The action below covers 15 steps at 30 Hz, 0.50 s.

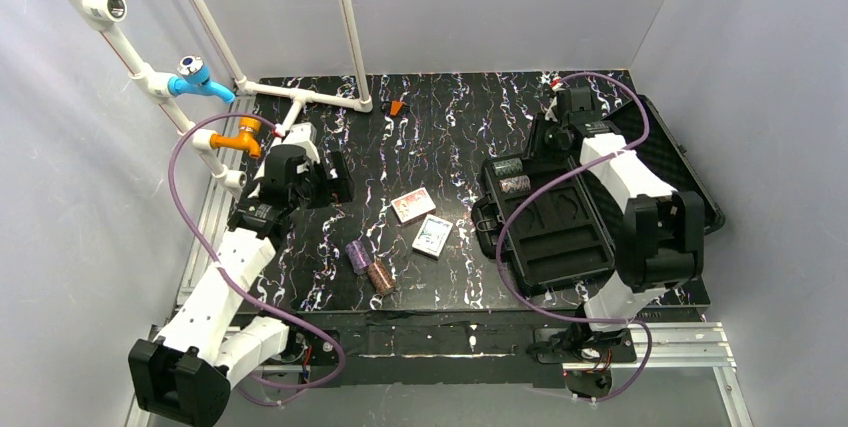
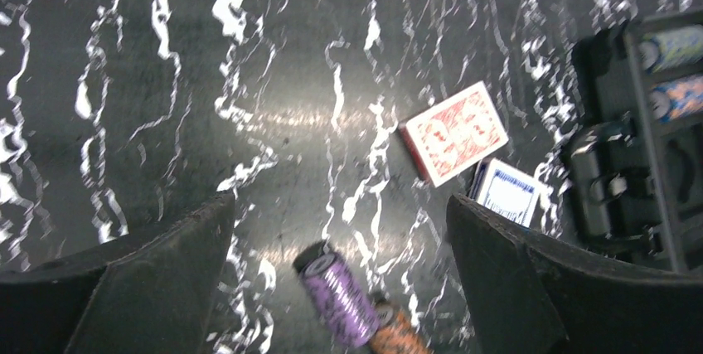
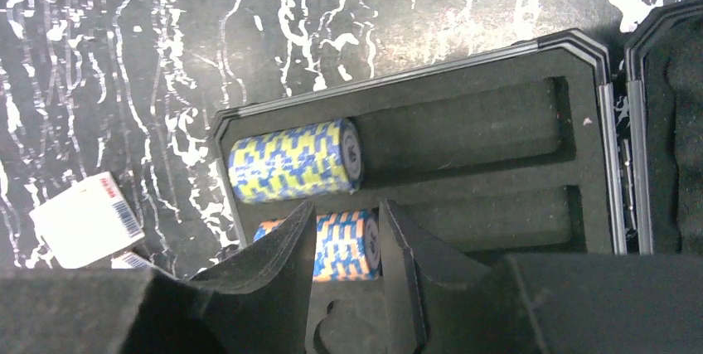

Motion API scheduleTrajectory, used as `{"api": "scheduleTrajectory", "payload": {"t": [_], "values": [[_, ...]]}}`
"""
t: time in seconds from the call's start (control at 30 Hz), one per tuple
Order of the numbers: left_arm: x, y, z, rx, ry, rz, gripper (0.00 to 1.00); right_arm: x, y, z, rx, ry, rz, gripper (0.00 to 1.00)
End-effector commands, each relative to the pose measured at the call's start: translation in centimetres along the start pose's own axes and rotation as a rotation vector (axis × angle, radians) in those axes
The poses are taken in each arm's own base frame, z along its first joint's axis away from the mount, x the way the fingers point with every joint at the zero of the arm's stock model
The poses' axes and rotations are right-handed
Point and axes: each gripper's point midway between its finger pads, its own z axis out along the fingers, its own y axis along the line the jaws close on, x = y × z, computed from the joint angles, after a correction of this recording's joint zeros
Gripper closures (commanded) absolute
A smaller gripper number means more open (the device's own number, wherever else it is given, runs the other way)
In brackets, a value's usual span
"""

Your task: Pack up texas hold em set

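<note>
The black foam-lined case [image 1: 560, 247] lies open at the right. A yellow-blue chip stack [image 3: 294, 161] and an orange-blue chip stack [image 3: 348, 244] lie in its two back slots. My right gripper [image 3: 346, 205] hovers just above the orange-blue stack, jaws a little apart and holding nothing. On the table lie a red card deck [image 1: 412, 205], a blue card deck [image 1: 432, 235], a purple chip stack [image 1: 357, 255] and an orange chip stack [image 1: 381, 275]. My left gripper [image 2: 338, 203] is wide open and empty above the purple stack [image 2: 340, 292].
White pipe framing with blue and orange fittings [image 1: 205, 77] stands at the back left. The case lid [image 1: 690, 177] lies open flat at the far right. A small orange object [image 1: 397, 106] sits at the table's back edge.
</note>
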Motion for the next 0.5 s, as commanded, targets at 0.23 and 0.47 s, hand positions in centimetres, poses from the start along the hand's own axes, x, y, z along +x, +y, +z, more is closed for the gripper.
{"api": "scheduleTrajectory", "payload": {"t": [0.23, 0.47], "values": [[-3.6, -5.9, 7.1, 0.177, -0.236, -0.036, 0.02, -0.6, 2.5, -5.1, -0.082, -0.14, 0.019, 0.59], [-3.0, -9.3, 12.3, 0.199, -0.203, 0.091, 0.02, -0.1, 3.8, -7.1, -0.127, -0.181, 0.018, 0.6]]}}
